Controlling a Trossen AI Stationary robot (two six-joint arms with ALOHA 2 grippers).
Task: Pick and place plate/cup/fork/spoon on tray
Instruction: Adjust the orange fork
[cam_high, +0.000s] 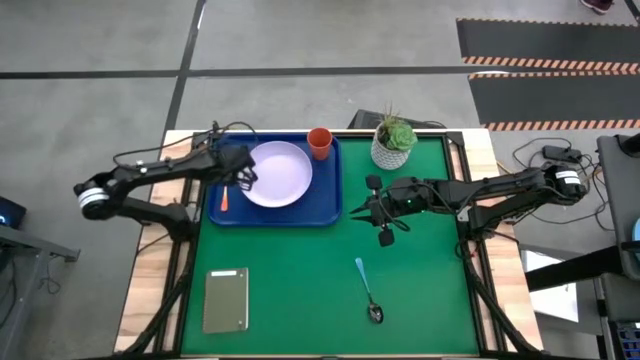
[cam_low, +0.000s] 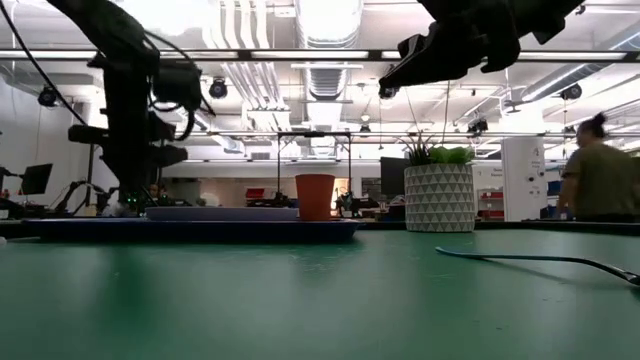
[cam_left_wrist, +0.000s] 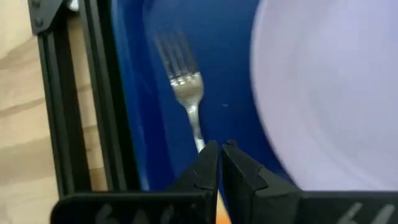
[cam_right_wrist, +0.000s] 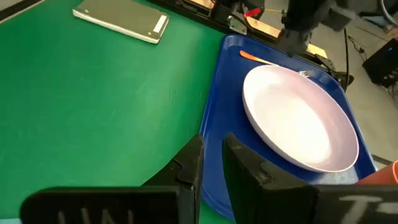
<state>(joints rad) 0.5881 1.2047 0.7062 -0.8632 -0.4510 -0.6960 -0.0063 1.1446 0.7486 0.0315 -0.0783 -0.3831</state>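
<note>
- L gripper (cam_high: 243, 176) over tray (cam_high: 330, 214), fingers (cam_left_wrist: 208, 167) together, empty, just above fork (cam_high: 224, 199) neck.
- Fork in tray's left strip beside plate (cam_high: 278, 173); cup (cam_high: 319, 142) at tray's far right corner.
- R gripper (cam_high: 366, 212) over mat near tray's right edge, fingers slightly apart, empty.
- Spoon (cam_high: 367, 291) on mat, well apart from tray: only item left.
- Risks: L lifting w/ fingers catching fork, dragging it out; R grabbing thin, flat spoon off-centre, slipping; arms clashing at tray.
</note>
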